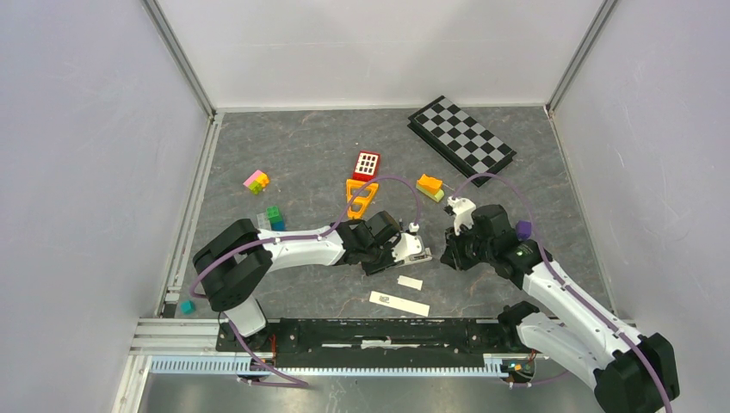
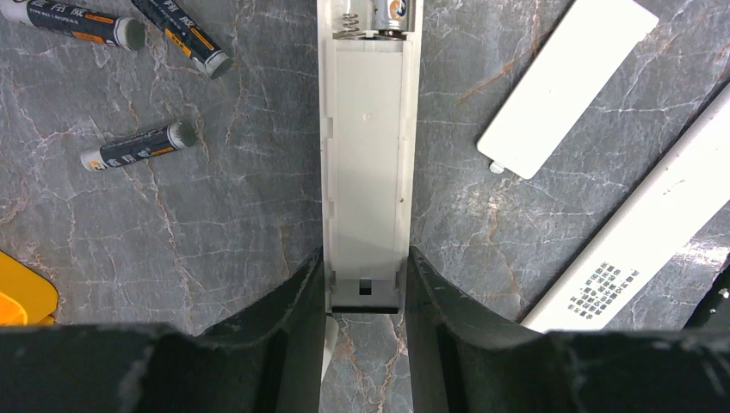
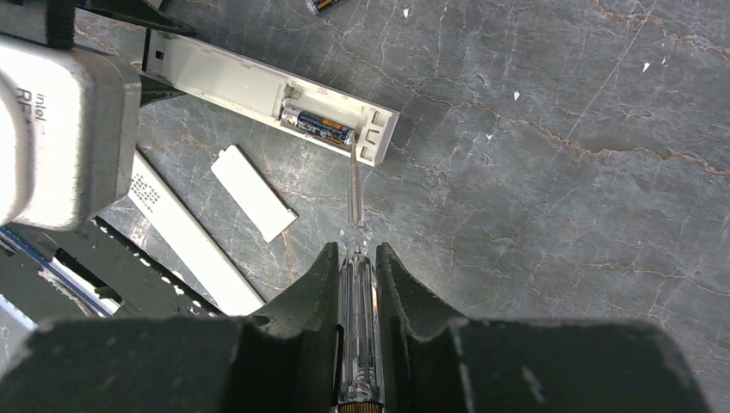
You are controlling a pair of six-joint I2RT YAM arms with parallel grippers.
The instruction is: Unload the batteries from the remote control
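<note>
The white remote (image 2: 368,163) lies back-up, its battery bay open at the far end. My left gripper (image 2: 366,297) is shut on the remote's near end; it also shows in the top view (image 1: 398,249). One dark battery (image 3: 318,125) still sits in the bay, its end visible in the left wrist view (image 2: 392,15). Three loose batteries (image 2: 138,146) lie on the table behind the remote. My right gripper (image 3: 355,262) is shut on a clear-handled screwdriver (image 3: 355,327), whose thin shaft (image 3: 354,185) reaches the bay's end beside the battery.
The white battery cover (image 2: 564,82) lies in front of the remote, and a second long white remote (image 2: 637,245) lies nearer still. Coloured toy blocks (image 1: 361,181) and a checkerboard (image 1: 460,138) sit farther back. The rail (image 1: 370,331) runs along the near edge.
</note>
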